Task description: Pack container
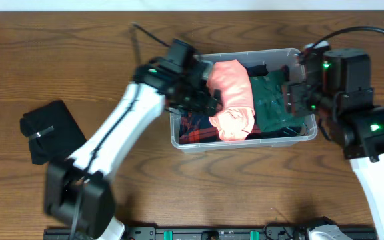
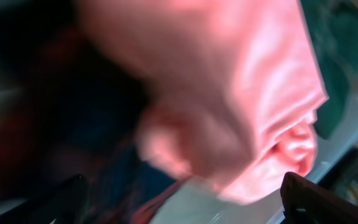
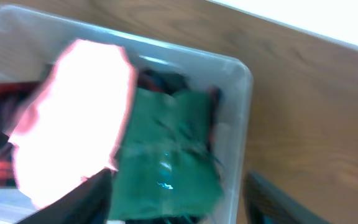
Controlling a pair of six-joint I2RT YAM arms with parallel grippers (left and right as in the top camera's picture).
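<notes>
- The container (image 1: pixel 245 147) stands on the bench (image 1: pixel 72 47) between the two arms. It already holds a pink garment (image 1: pixel 232 100), a green garment (image 1: pixel 275 110) towards its right end, and red plaid cloth (image 1: pixel 195 135) at its left end.
- The left tool (image 1: pixel 199 97) hangs over the container's left end with its fingers spread. That view is blurred, but I see nothing pinched.
- The right tool (image 1: pixel 295 100) is at the container's right end above the green garment, also spread.
- To my eye the pink garment sits heaped. I'd press it down flat in the container's middle, keeping the fingers off the walls.
- A black bundle (image 1: pixel 49 130) lies well off the container's left end. It is likely to go in next, so leave it room.
</notes>
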